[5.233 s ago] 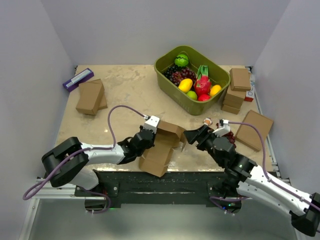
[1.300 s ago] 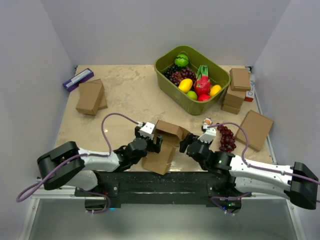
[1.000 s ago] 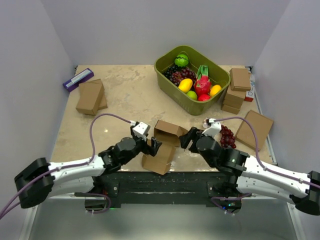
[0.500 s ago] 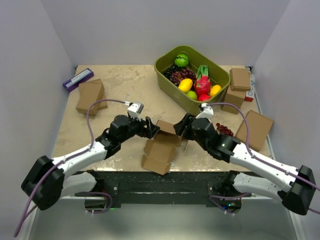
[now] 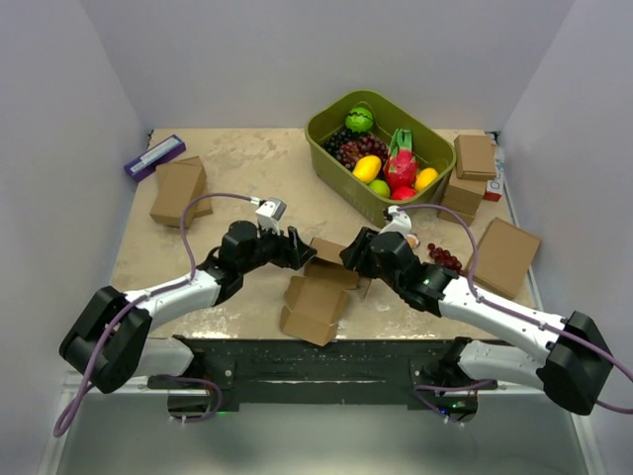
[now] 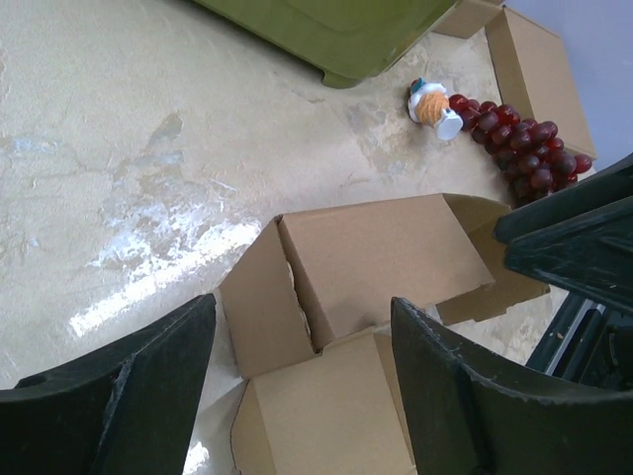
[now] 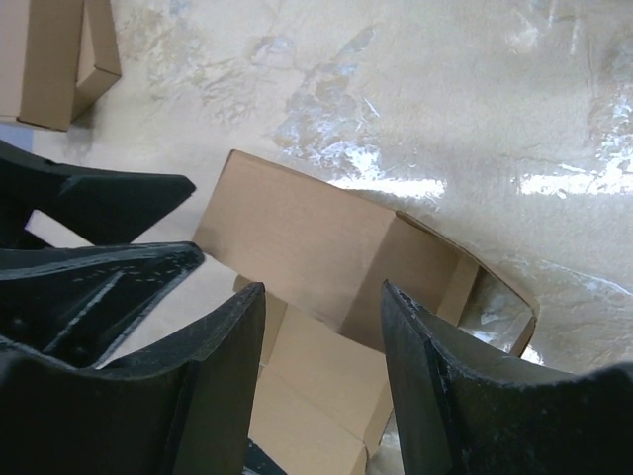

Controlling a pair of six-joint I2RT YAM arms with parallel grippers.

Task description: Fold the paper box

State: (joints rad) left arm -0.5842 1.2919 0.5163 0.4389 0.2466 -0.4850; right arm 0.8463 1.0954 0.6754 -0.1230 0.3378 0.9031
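Note:
The paper box (image 5: 318,292) lies half-folded near the table's front edge, its far panel (image 6: 371,259) raised with side flaps standing out. My left gripper (image 5: 295,249) hangs over the box's far left corner. In the left wrist view the left gripper (image 6: 302,302) is open, its fingers astride the cardboard without pinching it. My right gripper (image 5: 354,253) faces it from the right. Seen by the right wrist, the right gripper (image 7: 322,289) is open above the raised panel (image 7: 297,233), nothing held.
A green basket (image 5: 326,139) of fruit stands at the back. Grapes (image 5: 445,259) and a small toy (image 6: 432,104) lie right of the box. Stacked ready-made boxes (image 5: 470,173), a larger flat box (image 5: 504,255), two boxes (image 5: 178,191) and a purple item (image 5: 153,156) line the sides.
Both grippers have shifted a little at the box's far end and now face each other closely. The left jaws have opened wide; the right jaws have narrowed somewhat. The raised panel sits lower.

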